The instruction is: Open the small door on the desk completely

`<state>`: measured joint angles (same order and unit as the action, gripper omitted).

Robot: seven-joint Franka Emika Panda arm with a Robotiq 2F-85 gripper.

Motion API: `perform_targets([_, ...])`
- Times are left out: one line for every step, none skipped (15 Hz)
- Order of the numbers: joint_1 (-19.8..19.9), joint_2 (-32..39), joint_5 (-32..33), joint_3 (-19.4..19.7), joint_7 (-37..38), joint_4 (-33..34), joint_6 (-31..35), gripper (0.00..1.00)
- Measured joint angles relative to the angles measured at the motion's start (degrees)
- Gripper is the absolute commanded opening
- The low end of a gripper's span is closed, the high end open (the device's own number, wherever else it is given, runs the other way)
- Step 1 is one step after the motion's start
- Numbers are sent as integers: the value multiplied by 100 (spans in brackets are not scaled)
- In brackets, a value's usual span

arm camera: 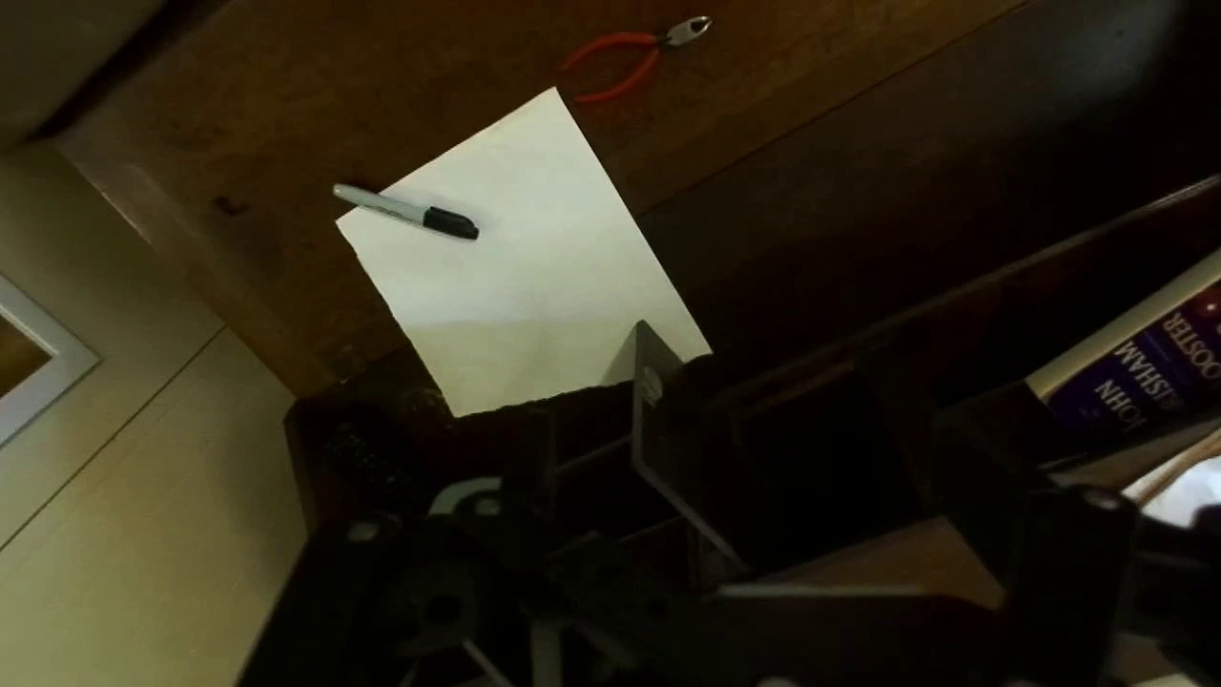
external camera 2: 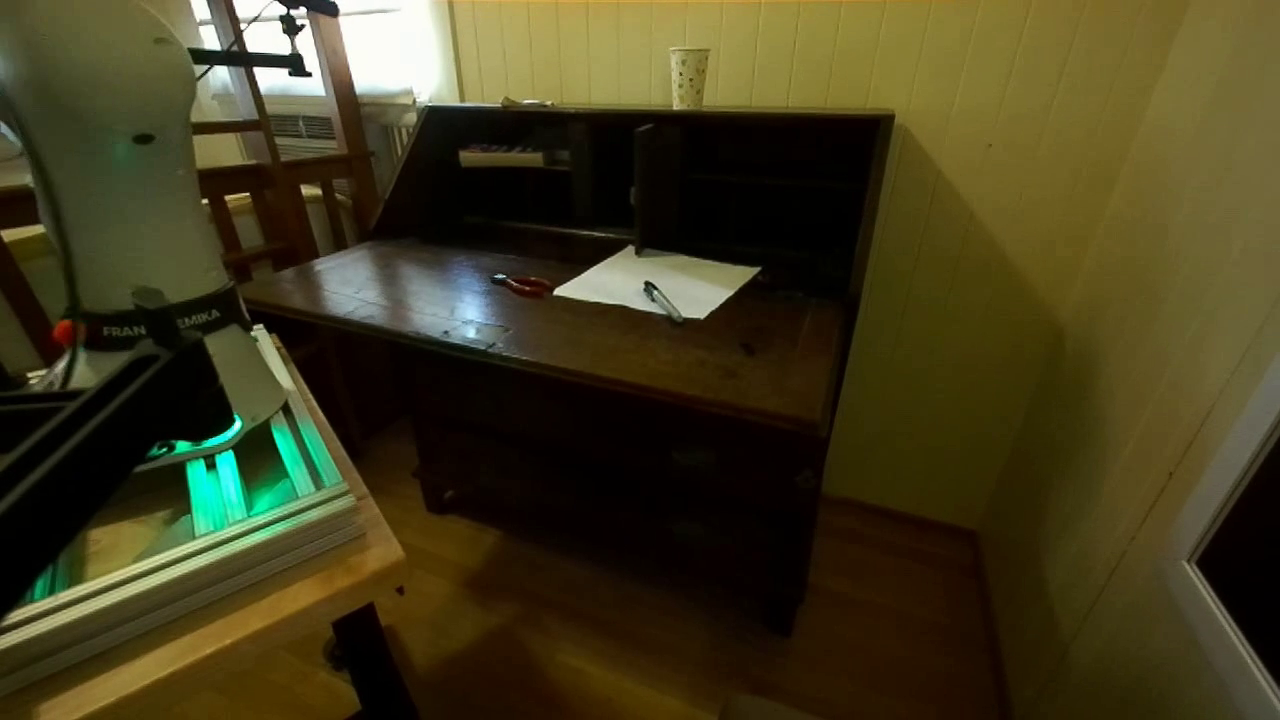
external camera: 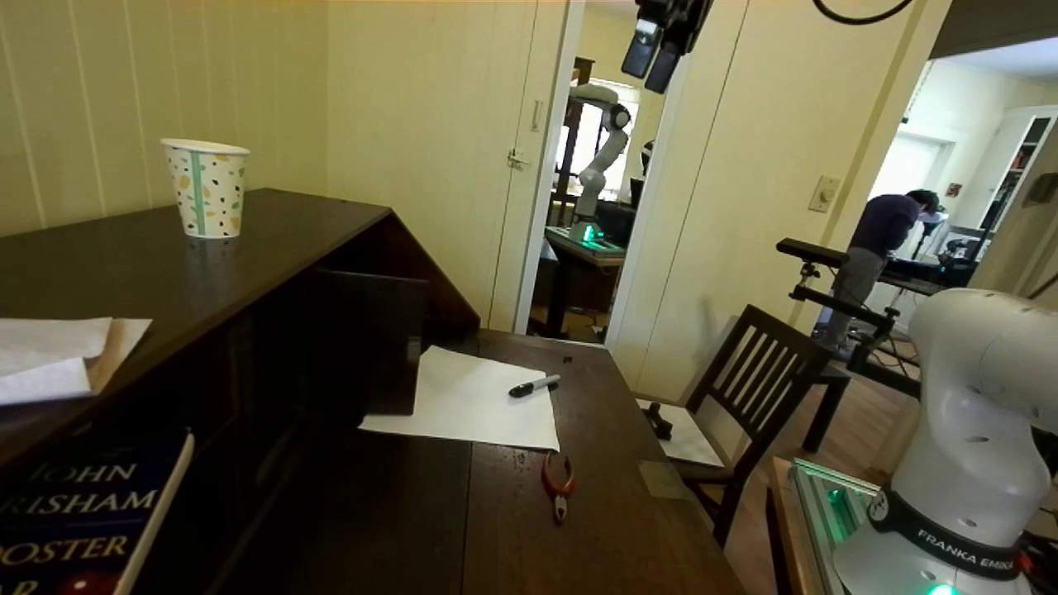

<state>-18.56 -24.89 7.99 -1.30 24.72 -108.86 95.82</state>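
Wrist view gives me the small upright rectangular door of dark brown wood standing open, out from the compartments of the polished dark brown wooden counter, its outer corner over the rectangular sheet of white paper that carries a grey, black-capped marker. High in an exterior view hangs my black two-fingered pincer, fingers parted all the way, holding nothing, well apart from the door

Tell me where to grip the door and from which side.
Probably pinch the door by its free vertical edge, coming from the front of the desk, end effector straddling both faces: it's thin, upright and swung outward, that edge jutting over the paper.
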Motion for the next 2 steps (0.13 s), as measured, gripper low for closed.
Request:
perform_targets([162,-5,-31,-120,-10,-12,8,100])
perform_targets([230,2,-36,-185,-10,-53,17,100])
